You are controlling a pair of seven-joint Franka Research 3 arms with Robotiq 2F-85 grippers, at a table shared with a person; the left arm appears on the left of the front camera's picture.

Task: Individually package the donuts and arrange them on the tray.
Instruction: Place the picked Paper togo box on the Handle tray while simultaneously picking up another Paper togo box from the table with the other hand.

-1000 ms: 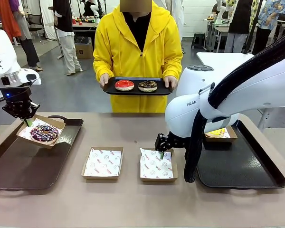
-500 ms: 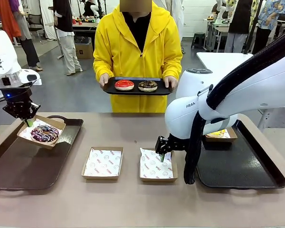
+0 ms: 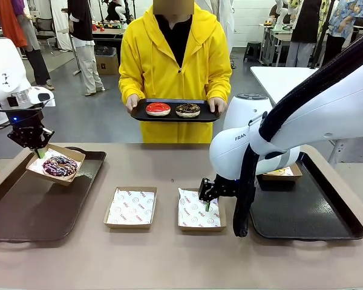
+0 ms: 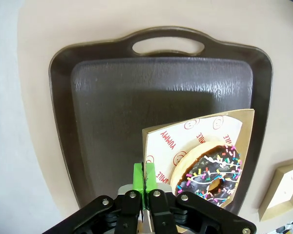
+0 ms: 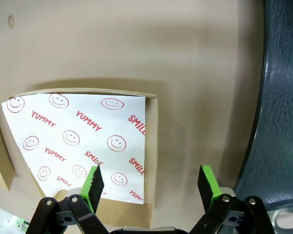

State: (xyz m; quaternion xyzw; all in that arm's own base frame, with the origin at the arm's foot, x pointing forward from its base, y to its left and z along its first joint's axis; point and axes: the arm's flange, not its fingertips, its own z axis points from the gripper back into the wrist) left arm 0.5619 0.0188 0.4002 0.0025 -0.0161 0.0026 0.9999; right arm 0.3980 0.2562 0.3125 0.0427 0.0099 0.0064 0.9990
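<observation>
My left gripper [image 3: 40,151] is shut on the left edge of a paper-lined cardboard box [image 3: 72,157]. The box holds a dark donut with coloured sprinkles [image 3: 59,166] and hangs tilted over the left brown tray [image 3: 30,208]. The wrist view shows the pads [image 4: 138,175] pinched on the box's paper, with the donut [image 4: 212,170] to the right and the tray [image 4: 136,97] below. My right gripper [image 3: 207,203] is open just above the right empty box [image 3: 196,214]. Its fingers [image 5: 94,181] straddle the box's side wall [image 5: 151,146]. The person holds a black tray [image 3: 175,116] with a red donut [image 3: 158,108] and a dark sprinkled donut [image 3: 188,109].
A second empty lined box [image 3: 130,207] lies at the table's middle left. On the right dark tray [image 3: 308,211] stands a box with a yellow donut [image 3: 277,171], partly behind my right arm. The tray's edge [image 5: 283,97] lies close beside the right gripper.
My left gripper has carried the box with the donut slightly to the right over the tray. The right gripper has moved down a little over the empty box.
</observation>
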